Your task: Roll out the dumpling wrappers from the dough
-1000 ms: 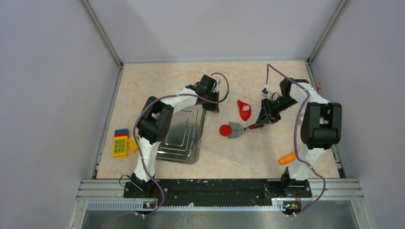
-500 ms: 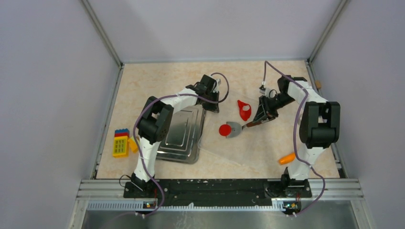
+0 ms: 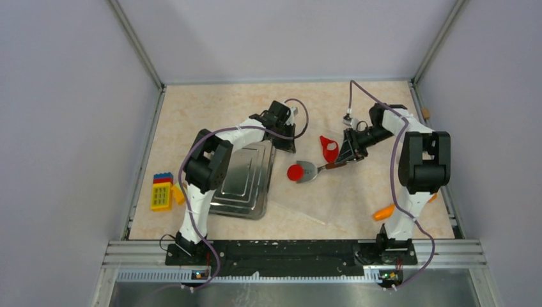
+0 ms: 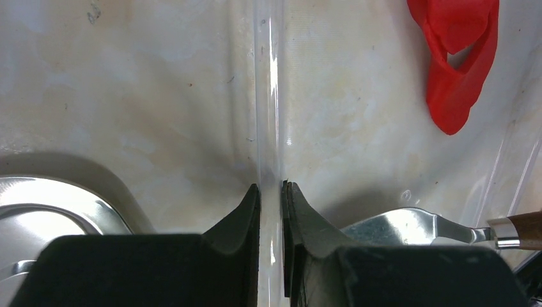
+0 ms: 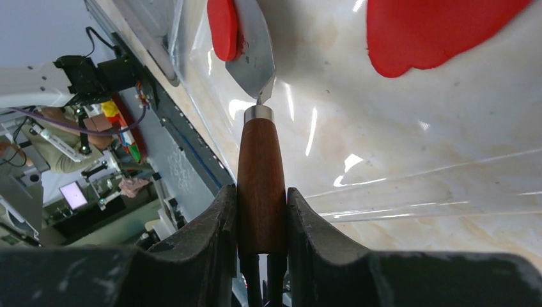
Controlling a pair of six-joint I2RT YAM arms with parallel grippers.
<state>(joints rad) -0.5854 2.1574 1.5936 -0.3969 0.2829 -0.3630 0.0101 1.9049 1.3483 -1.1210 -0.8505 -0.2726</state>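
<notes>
A round red dumpling wrapper (image 3: 294, 172) lies over the clear plastic sheet (image 3: 319, 199), partly on the front edge of a metal spatula blade (image 3: 308, 171). My right gripper (image 3: 350, 152) is shut on the spatula's wooden handle (image 5: 261, 160). In the right wrist view the wrapper (image 5: 222, 29) sits partly on the blade (image 5: 254, 54). The red dough (image 3: 328, 148), an irregular piece with a hole, lies just behind the spatula and shows as dough (image 4: 455, 70) in the left wrist view. My left gripper (image 3: 286, 138) pinches a raised fold of the sheet (image 4: 271, 128) between its fingertips (image 4: 250, 204).
A metal tray (image 3: 246, 182) lies under the left arm, beside the sheet. Yellow, red and blue toy bricks (image 3: 161, 192) sit at the left table edge. An orange carrot (image 3: 384, 212) lies by the right arm's base. Walls enclose three sides.
The right gripper has slid the spatula to the left, and the red wrapper has moved left with the blade. The left gripper has stayed still on the sheet.
</notes>
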